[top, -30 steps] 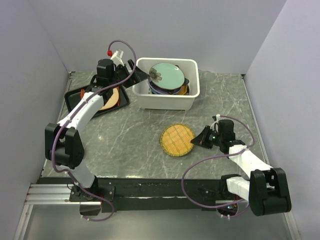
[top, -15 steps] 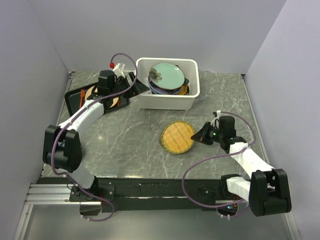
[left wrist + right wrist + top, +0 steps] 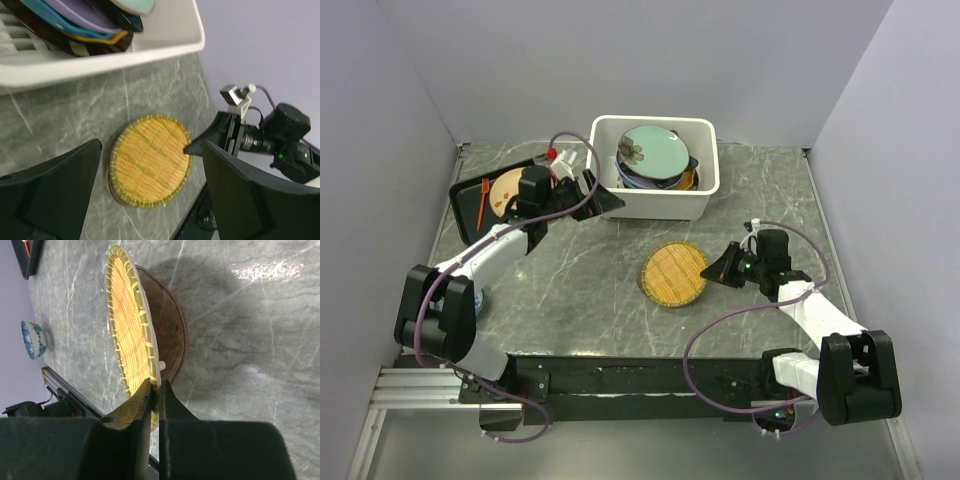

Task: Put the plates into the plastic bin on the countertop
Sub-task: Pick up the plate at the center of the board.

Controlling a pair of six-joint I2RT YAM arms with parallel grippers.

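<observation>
A round woven yellow plate [image 3: 674, 275] with a green rim lies on the countertop [image 3: 580, 290] in front of the bin. My right gripper [image 3: 721, 272] is shut on its right rim [image 3: 156, 385]. The plate [image 3: 127, 340] is tipped up on that side, and a brown plate shows beneath it. The white plastic bin [image 3: 655, 207] holds several stacked plates [image 3: 655, 150], a pale green one on top. My left gripper [image 3: 605, 203] hangs open and empty by the bin's front left corner, pointing right. Between its fingers I see the woven plate [image 3: 150, 165] and the bin [image 3: 100, 60].
A black tray [image 3: 470, 215] at the back left carries a beige plate [image 3: 507, 188] and an orange utensil [image 3: 483, 200]. A small blue patterned bowl [image 3: 34, 339] stands on the countertop near the left arm. Grey walls close in the sides and back.
My left arm has drawn back from the bin's left rim and swung down to its front left corner, still open. The right gripper has nudged slightly away with the plate's rim.
</observation>
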